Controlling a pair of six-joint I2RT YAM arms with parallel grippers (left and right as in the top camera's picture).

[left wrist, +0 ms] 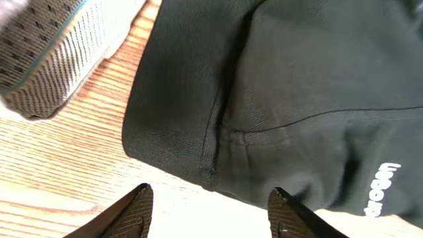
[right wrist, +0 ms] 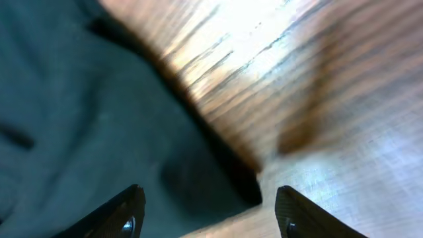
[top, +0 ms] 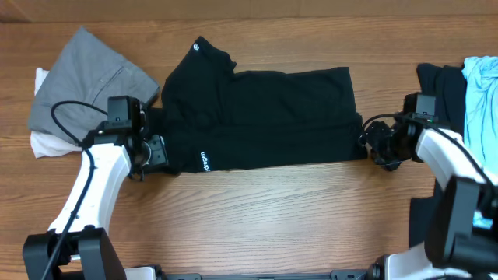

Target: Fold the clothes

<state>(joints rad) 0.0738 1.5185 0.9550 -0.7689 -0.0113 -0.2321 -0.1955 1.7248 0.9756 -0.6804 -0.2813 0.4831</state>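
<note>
At the upper left of the overhead frame a grey garment [top: 85, 74] lies crumpled on a white cloth [top: 40, 144]; just right of it the left gripper [top: 156, 152] sits at the left end of the T-shirt [top: 272, 117], and the left wrist view shows its fingers [left wrist: 135, 211] spread wide with nothing between them, the shirt's hem just beyond the tips; the black T-shirt lies flat as a long band across the upper middle of the wooden table [top: 264, 218], a sleeve with a small round logo [top: 196, 47] poking up at its left and white lettering [top: 204, 161] near its lower left edge; at its right end the right gripper [top: 368, 145] rests by the lower corner, and the blurred right wrist view shows its fingers [right wrist: 125, 215] wide apart and empty, the cloth's corner lying ahead of them; at the far right edge a black garment [top: 437, 85] lies beside a blue garment [top: 482, 97].
</note>
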